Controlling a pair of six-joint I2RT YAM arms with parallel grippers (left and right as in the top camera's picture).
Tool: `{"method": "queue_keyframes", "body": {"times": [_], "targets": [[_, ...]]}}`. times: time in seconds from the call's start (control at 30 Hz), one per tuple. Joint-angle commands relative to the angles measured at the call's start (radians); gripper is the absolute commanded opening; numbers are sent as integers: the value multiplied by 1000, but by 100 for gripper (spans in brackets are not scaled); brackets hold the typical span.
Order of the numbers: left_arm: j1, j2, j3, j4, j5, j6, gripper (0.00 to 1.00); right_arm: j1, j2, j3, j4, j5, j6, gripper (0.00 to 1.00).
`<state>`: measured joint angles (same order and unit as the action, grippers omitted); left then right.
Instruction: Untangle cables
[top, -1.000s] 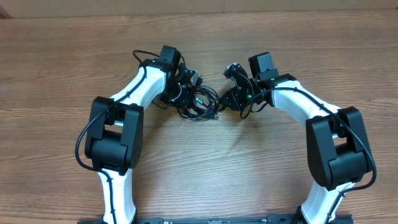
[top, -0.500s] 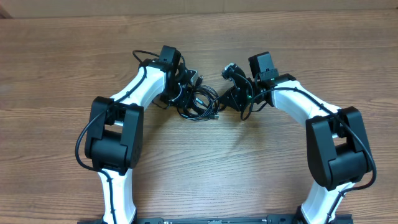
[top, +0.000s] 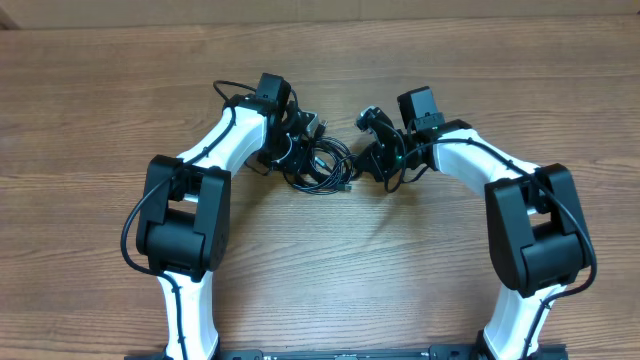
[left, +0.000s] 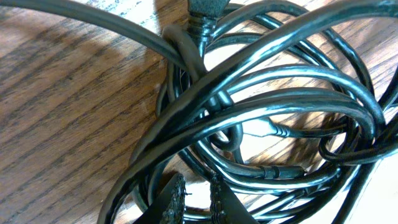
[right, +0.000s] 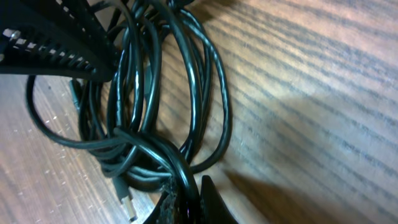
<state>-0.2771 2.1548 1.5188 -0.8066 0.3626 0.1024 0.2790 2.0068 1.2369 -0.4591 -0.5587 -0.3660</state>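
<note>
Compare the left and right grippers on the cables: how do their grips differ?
The left gripper sits at the left edge of the cables; the right gripper sits at their right edge. The left fingers show a narrow gap with several loops crowding them; the right fingers are pinched tight on seemingly one strand. Both are on the same bundle.

Open wooden table (top: 320, 280) surrounds the centre; there the tangled cables (top: 322, 165) fill the narrow gap between left arm (top: 222, 140) and right arm (top: 480, 165).
</note>
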Motion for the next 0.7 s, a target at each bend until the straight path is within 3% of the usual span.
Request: {"method": "queue_keyframes", "body": {"times": [0.0, 0.4, 0.67], "targets": [[8, 22, -5, 0, -22, -13, 17, -44, -47, 44, -30, -93, 48, 4], [8, 22, -5, -1, -23, -13, 16, -208, -138, 72, -255, -488, 86, 4], [8, 22, -5, 2, -23, -13, 16, -305, -138, 72, -276, -737, 137, 4]]}}
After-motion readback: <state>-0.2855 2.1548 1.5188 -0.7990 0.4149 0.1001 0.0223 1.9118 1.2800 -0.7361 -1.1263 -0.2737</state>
